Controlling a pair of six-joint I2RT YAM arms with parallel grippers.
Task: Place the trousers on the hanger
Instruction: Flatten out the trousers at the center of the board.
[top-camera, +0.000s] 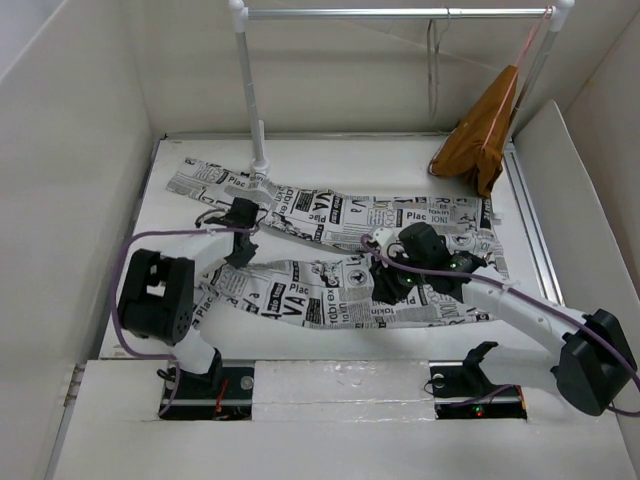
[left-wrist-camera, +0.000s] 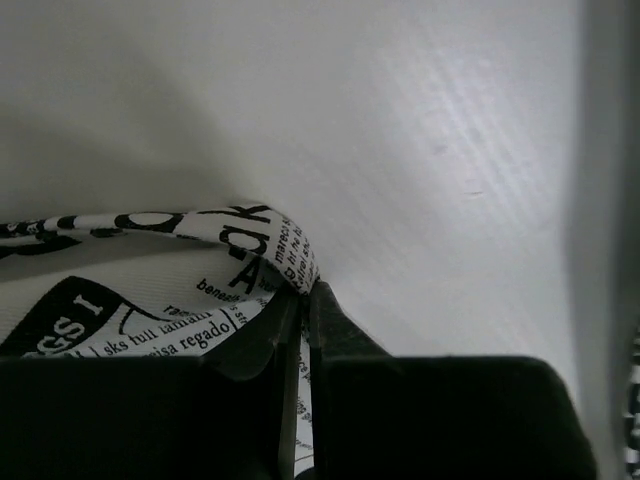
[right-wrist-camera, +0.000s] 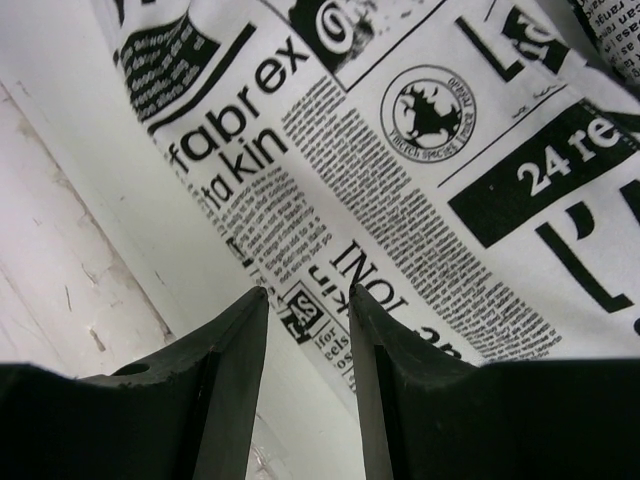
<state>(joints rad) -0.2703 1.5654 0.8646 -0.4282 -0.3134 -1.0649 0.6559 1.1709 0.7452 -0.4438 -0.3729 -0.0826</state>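
My left end effector (left-wrist-camera: 305, 292) pinches fold of trousers (top-camera: 300, 300). My right end effector (right-wrist-camera: 306, 300) narrowly parted at cloth edge; cannot tell if gripping. Trousers lie flat on table (top-camera: 330, 160). Hanger (top-camera: 431, 75) hangs on far rail (top-camera: 350, 13), well apart. Judging: early stage, draping all left.

A: Open lanes?
B: Bare table (top-camera: 350, 165) strip behind the trousers (top-camera: 310, 300); narrower one along the near edge.
A: Blockers?
B: Rack post (top-camera: 256, 120) rear-left, rail (top-camera: 400, 13) overhead, orange-brown garment (top-camera: 485, 140) hanging rear-right, side walls (top-camera: 70, 200) close.
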